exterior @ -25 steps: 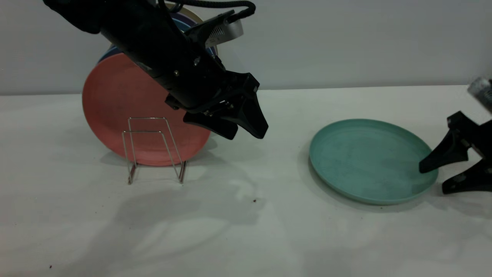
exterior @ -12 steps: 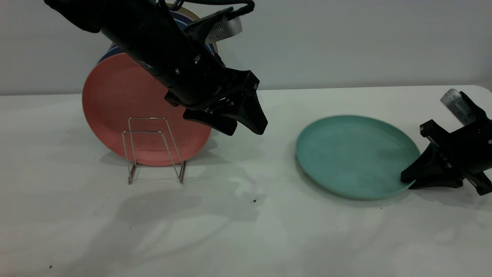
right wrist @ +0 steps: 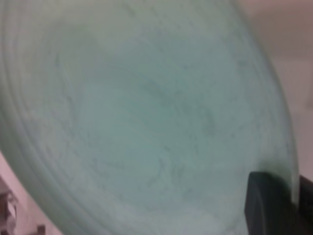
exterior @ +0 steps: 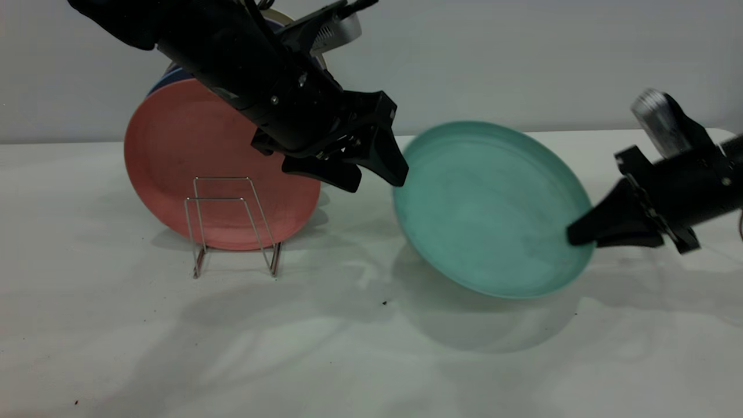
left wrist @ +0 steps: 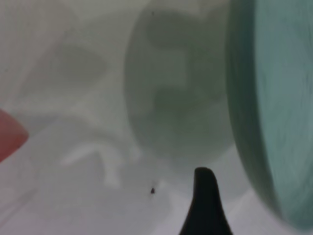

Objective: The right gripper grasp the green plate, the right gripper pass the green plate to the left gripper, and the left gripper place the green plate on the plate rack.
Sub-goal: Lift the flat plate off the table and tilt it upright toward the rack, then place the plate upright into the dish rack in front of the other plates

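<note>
**Green plate lifted off the counter, tilted toward the left gripper**

You now have the green plate (exterior: 490, 209) clear of the counter (exterior: 348, 348), tipped up steeply with its inner face turned to the exterior camera; its shadow lies on the surface beneath it. Half a second ago it was barely raised and nearly flat, and a second ago it lay flat farther right.

The right gripper (exterior: 580, 235) is clenched on the plate's right-hand rim, one finger (right wrist: 266, 205) lying over the inner face at the edge. It has risen and moved left since the earlier frames.

The left gripper (exterior: 377, 177) hangs just beside the plate's upper left rim, fingers spread apart and holding nothing. From these views you cannot tell whether a fingertip (left wrist: 205, 196) touches the rim. Its position has hardly changed; the plate came to it.

Farther left, the plate rack (exterior: 232, 226) stands on the counter with its front loops unoccupied. The salmon-pink plate (exterior: 191, 162) stands upright behind those loops, with a dark blue plate (exterior: 168, 78) edging out behind it. These have not moved.
</note>
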{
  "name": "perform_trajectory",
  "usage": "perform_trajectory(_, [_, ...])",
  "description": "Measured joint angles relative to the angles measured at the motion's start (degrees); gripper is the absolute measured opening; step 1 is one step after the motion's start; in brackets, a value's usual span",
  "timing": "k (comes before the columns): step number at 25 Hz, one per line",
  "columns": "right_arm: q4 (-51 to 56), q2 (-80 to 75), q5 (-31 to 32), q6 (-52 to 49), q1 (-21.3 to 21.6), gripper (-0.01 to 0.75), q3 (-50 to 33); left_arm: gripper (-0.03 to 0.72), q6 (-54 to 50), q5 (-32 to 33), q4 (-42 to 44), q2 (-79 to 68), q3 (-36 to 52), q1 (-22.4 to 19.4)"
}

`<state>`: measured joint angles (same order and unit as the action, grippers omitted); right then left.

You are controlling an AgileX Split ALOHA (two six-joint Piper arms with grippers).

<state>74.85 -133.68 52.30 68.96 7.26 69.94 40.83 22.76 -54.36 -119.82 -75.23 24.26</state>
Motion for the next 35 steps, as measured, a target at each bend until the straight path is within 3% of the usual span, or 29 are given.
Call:
perform_trajectory(5, [-0.5,3.0,3.1,1.5,-3.8,0.018,0.0,0.534,0.1,-1.2,-0.8,-0.2,0.0,0.0])
perform_trajectory(12, [-1.5,4.3,3.0,3.0,-6.9,0.048,0.0,0.123,0.0,0.4,-1.9,-0.1,-0.1,-0.1])
perform_trajectory(16, [-1.7,4.3,3.0,2.0,-7.3,0.179,-0.1,0.126,0.1,0.7,-1.9,0.1,-0.1,-0.1])
perform_trajectory(20, [-1.4,4.6,6.0,0.6,-6.6,0.414,-0.1,0.126,2.8,1.2,-1.9,1.0,-0.1,-0.2])
perform_trajectory(22, [-1.0,5.6,8.4,0.0,-5.0,0.536,-0.1,0.126,4.1,1.6,-1.5,1.8,-0.1,-0.7])
perform_trajectory(25, [-0.6,9.0,12.3,-0.1,-1.6,0.642,-0.1,0.126,6.1,2.9,0.1,3.0,-0.1,-3.0])
perform_trajectory(28, [-1.2,13.7,13.1,-1.9,1.9,0.650,-0.1,0.126,8.5,7.2,2.8,5.5,0.0,-6.2])
perform_trajectory(35, [-13.0,27.8,14.4,-12.2,3.0,0.505,-0.1,0.126,17.6,17.3,8.6,16.0,0.0,-17.1])
